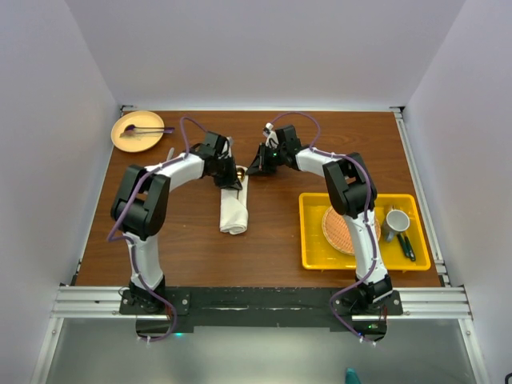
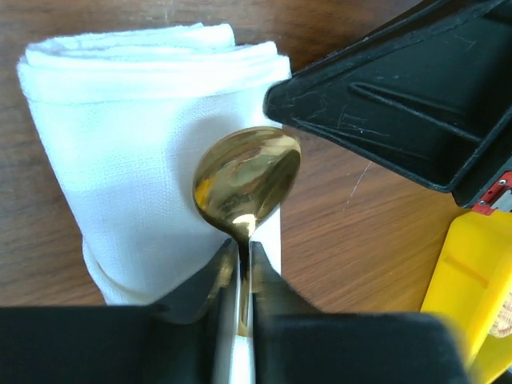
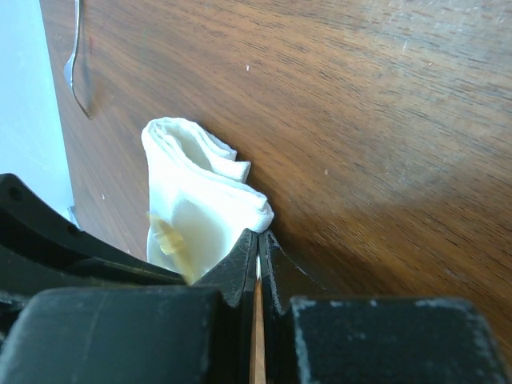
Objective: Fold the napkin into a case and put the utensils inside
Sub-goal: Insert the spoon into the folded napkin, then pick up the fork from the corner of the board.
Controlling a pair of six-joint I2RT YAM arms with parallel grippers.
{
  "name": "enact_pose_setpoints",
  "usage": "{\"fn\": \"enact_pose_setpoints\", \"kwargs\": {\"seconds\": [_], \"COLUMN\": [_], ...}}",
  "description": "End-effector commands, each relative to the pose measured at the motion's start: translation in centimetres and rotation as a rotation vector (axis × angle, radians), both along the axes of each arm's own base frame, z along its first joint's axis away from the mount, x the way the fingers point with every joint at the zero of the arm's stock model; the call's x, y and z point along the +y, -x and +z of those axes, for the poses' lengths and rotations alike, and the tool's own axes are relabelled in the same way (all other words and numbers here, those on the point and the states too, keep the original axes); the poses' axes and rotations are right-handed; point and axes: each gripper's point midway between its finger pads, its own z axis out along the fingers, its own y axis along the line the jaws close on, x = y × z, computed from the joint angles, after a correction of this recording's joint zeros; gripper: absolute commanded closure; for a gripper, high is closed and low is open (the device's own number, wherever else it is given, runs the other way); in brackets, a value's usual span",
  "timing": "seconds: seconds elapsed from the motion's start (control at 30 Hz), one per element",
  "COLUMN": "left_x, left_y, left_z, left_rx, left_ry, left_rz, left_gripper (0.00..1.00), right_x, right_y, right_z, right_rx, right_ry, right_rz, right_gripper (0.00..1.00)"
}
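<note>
The napkin (image 1: 234,206) lies mid-table, folded into a narrow cream-white case, and fills the left wrist view (image 2: 136,160). My left gripper (image 1: 227,171) is shut on the neck of a gold spoon (image 2: 248,180), gripping just below the bowl (image 2: 240,260). The bowl hangs over the case's right edge. My right gripper (image 1: 258,164) is shut, with its tips (image 3: 258,244) at the corner of the napkin (image 3: 196,200). A sliver of white cloth shows between the tips. A second slim utensil (image 1: 170,154) lies on the wood to the left and also shows in the right wrist view (image 3: 78,60).
A tan plate (image 1: 126,141) with a purple utensil (image 1: 144,129) sits at the back left. A yellow tray (image 1: 314,232) at the right holds a woven orange mat (image 1: 338,230), a mug (image 1: 395,222) and green-handled utensils (image 1: 406,246). The two grippers are close together.
</note>
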Motion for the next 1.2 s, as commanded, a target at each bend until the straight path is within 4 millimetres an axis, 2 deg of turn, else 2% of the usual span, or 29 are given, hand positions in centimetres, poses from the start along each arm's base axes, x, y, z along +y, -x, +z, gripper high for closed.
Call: {"fn": "enact_pose_setpoints", "kwargs": {"seconds": [0.0, 0.03, 0.13, 0.23, 0.27, 0.33, 0.37, 0.4, 0.43, 0.47, 0.5, 0.57, 0.6, 0.67, 0.83, 0.97, 1.07, 1.17], "left_x": [-0.9, -1.0, -0.7, 0.8, 1.6, 4.8, 6.3, 9.1, 10.7, 14.2, 16.0, 20.0, 22.0, 24.8, 27.1, 27.9, 28.3, 28.5], "left_y": [0.3, -0.2, -1.7, -3.8, -4.4, -5.9, -5.8, -6.8, -7.1, -7.0, -7.3, -7.0, -6.9, -6.4, -7.2, -8.3, -8.8, -8.3], "left_z": [2.5, 3.2, 6.3, 10.7, 12.6, 14.5, 14.7, 15.4, 14.9, 14.1, 14.1, 12.3, 11.5, 9.1, 5.4, 2.9, 1.0, -0.8], "left_rx": [-0.042, -0.065, -0.170, -0.325, -0.390, -0.450, -0.462, -0.480, -0.474, -0.452, -0.445, -0.397, -0.372, -0.310, -0.252, -0.236, -0.203, -0.165], "left_ry": [0.024, 0.023, -0.005, -0.053, -0.060, -0.087, -0.130, -0.172, -0.211, -0.299, -0.334, -0.392, -0.416, -0.452, -0.487, -0.506, -0.519, -0.526], "left_rz": [-0.017, -0.024, -0.050, -0.051, -0.054, -0.021, -0.066, -0.049, -0.072, -0.106, -0.106, -0.149, -0.148, -0.189, -0.218, -0.231, -0.248, -0.269], "left_gripper": [0.75, 0.69, 0.60, 0.55, 0.54, 0.50, 0.50, 0.50, 0.48, 0.48, 0.48, 0.48, 0.47, 0.48, 0.47, 0.47, 0.50, 0.57], "right_x": [-1.2, -1.2, -1.1, -1.2, -1.2, -1.1, -1.0, -1.0, -1.0, -0.9, -0.8, -0.9, -0.8, -0.8, -0.7, -0.7, -0.6, -0.5], "right_y": [-0.1, -0.1, -0.1, 0.0, 0.0, -0.1, -0.1, -0.2, -0.3, -0.4, -0.5, -0.7, -0.7, -0.6, -0.7, -1.0, -1.1, -1.5], "right_z": [0.0, 0.0, 0.1, 0.3, 0.6, 0.9, 1.3, 1.4, 1.6, 2.0, 2.3, 2.8, 2.9, 3.0, 3.9, 5.2, 6.5, 8.4], "right_rx": [-0.010, -0.012, -0.012, -0.013, -0.018, -0.023, -0.026, -0.029, -0.033, -0.039, -0.049, -0.064, -0.065, -0.063, -0.080, -0.130, -0.180, -0.259], "right_ry": [0.059, 0.059, 0.059, 0.057, 0.053, 0.049, 0.045, 0.046, 0.046, 0.045, 0.046, 0.049, 0.049, 0.049, 0.052, 0.050, 0.051, 0.046], "right_rz": [-0.044, -0.043, -0.039, -0.033, -0.032, -0.031, -0.028, -0.026, -0.024, -0.022, -0.020, -0.015, -0.012, 0.002, 0.019, 0.042, 0.071, 0.105], "right_gripper": [1.00, 1.00, 0.98, 0.89, 0.81, 0.77, 0.72, 0.70, 0.68, 0.67, 0.63, 0.56, 0.47, 0.41, 0.25, 0.13, 0.07, 0.06]}}
